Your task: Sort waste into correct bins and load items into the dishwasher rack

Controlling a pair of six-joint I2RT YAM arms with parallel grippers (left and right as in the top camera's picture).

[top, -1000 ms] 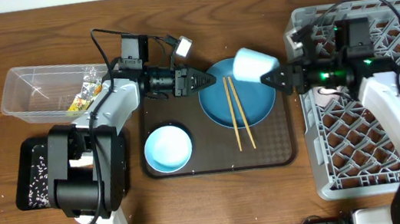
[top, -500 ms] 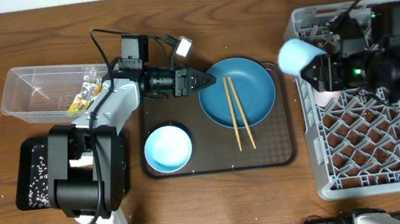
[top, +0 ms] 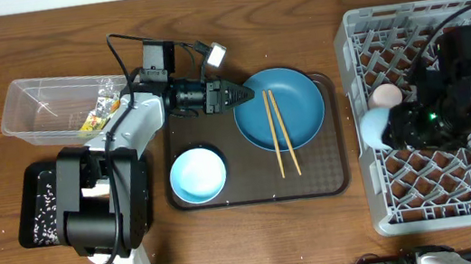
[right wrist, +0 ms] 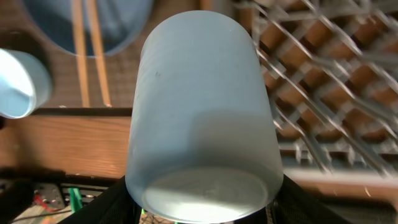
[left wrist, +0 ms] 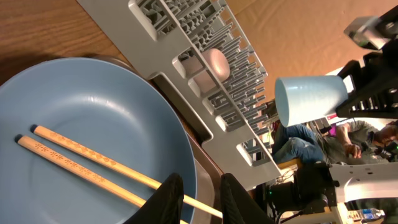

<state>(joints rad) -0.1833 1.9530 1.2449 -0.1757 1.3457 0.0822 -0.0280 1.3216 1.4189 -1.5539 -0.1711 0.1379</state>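
Note:
My right gripper [top: 391, 125] is shut on the small light blue cup [top: 373, 125] [right wrist: 199, 106] and holds it upside down over the left edge of the grey rack [top: 443, 187]. The pink cup [top: 386, 94] sits in the rack just behind it. My left gripper [top: 245, 97] [left wrist: 200, 199] is slightly open and empty at the left rim of the blue plate [top: 290, 97], which carries the chopsticks [top: 280, 135]. The light blue bowl [top: 197, 174] sits on the brown tray [top: 333, 178]. The snack wrapper [top: 95, 118] lies in the clear tub [top: 36, 108].
The black tray [top: 40, 203] with white rice grains sits at the left, partly under the left arm's base. The rack takes up the right side of the table. Bare wooden table shows along the back and front edges.
My right gripper has carried the light blue cup from above the plate's right edge rightward and toward the front to the rack's left side. The left arm has not moved.

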